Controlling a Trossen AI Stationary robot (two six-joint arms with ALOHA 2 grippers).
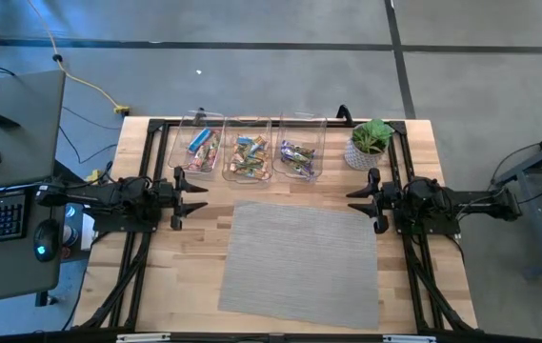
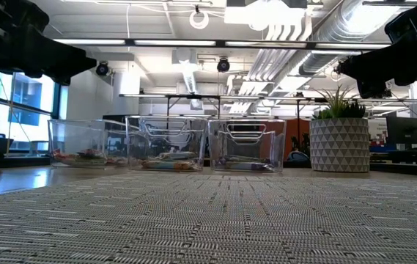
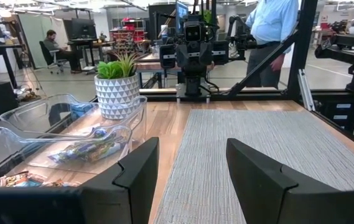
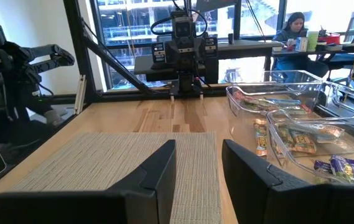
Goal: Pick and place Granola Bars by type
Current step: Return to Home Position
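The granola bars lie in three clear bins along the table's far side. Blue and red-pink ones are in the left bin, green-orange ones in the middle bin, and purple ones in the right bin. The right wrist view shows the purple bars nearest and the green-orange bars behind them. My left gripper hovers open by the table's left edge, just short of the left bin. My right gripper hovers open by the right edge, near the plant pot. Both point toward the table's middle and hold nothing.
A grey woven mat covers the middle and near part of the table. A potted plant in a white patterned pot stands at the far right corner, beside the right bin. A person stands beyond the table's right side.
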